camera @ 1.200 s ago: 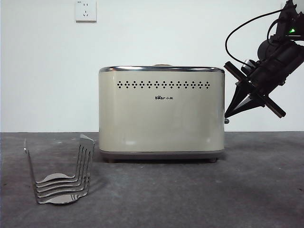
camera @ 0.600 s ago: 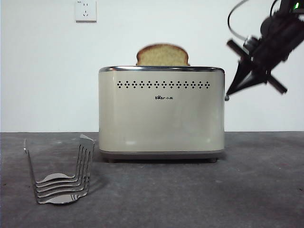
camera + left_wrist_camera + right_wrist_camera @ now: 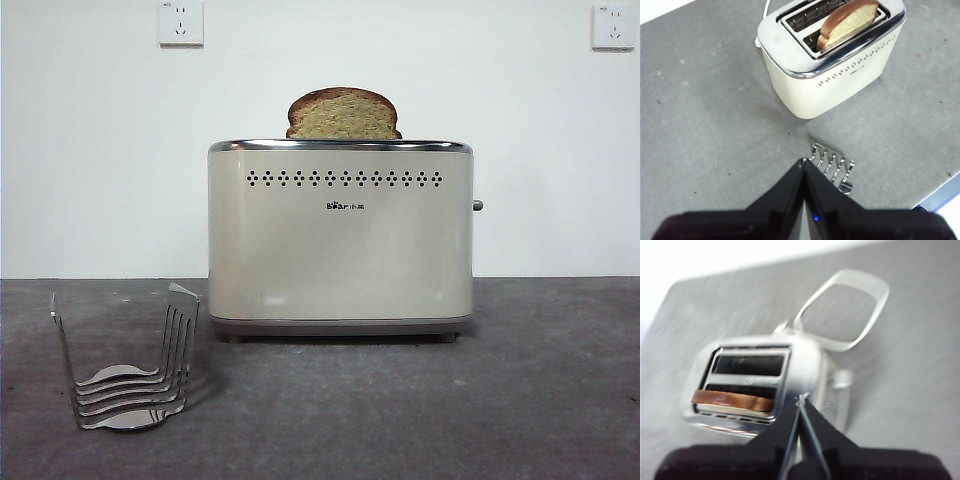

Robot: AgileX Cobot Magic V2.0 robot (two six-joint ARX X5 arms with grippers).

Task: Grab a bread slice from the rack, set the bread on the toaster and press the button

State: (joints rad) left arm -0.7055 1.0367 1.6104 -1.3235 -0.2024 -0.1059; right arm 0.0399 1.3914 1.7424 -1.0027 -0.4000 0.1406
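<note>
Bread (image 3: 343,115) half-hidden in toaster (image 3: 340,250) — right-wrist view blurred

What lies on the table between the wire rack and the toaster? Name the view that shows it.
Nothing: only bare grey table separates the rack from the toaster, seen in the front view; the left wrist view agrees.

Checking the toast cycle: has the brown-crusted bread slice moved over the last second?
Yes. The brown-crusted bread slice has risen: it now stands well above the chrome top rim of the cream boxy toaster, where earlier only a sliver showed.

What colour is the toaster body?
Cream, with a chrome top rim; toaster shows best in the front view.
</note>
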